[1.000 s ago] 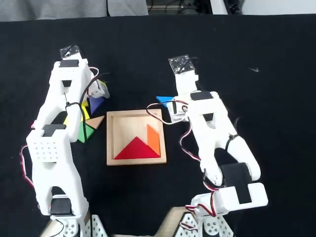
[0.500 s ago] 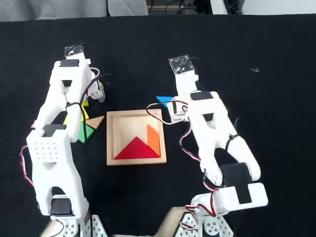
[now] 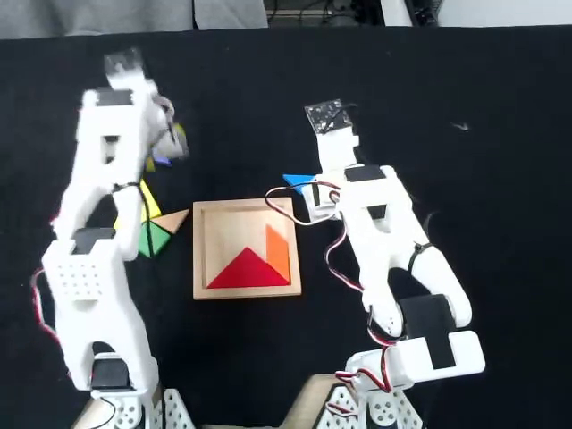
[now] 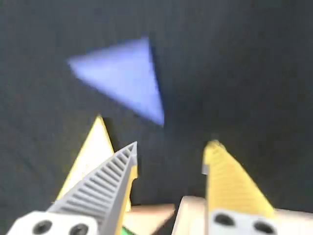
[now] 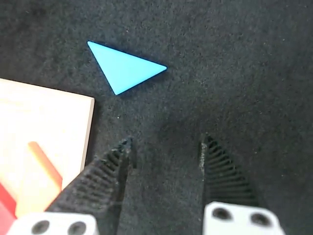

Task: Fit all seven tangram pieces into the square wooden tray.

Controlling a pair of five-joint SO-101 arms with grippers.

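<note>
The square wooden tray (image 3: 204, 250) holds a red triangle (image 3: 246, 268) and an orange piece (image 3: 279, 250). Left of it lie a tan triangle (image 3: 172, 219), a yellow piece (image 3: 150, 204) and a green piece (image 3: 152, 239). A dark blue triangle (image 4: 122, 78) lies on the cloth just beyond my left gripper (image 4: 168, 161), which is open and holds nothing. The same gripper (image 3: 172, 143) hangs blurred beyond the pile. A light blue triangle (image 5: 124, 68) lies off the tray's far right corner (image 5: 73, 112), ahead of my open, empty right gripper (image 5: 166, 147).
Black cloth covers the table. The right arm (image 3: 384, 241) stretches along the tray's right side, and the left arm (image 3: 98, 223) along the loose pieces at its left. Open cloth lies to the far right and beyond the tray.
The left arm has swung away from the pile toward the table's far side, its gripper now blurred. The right arm and all pieces but the dark blue triangle have kept still.
</note>
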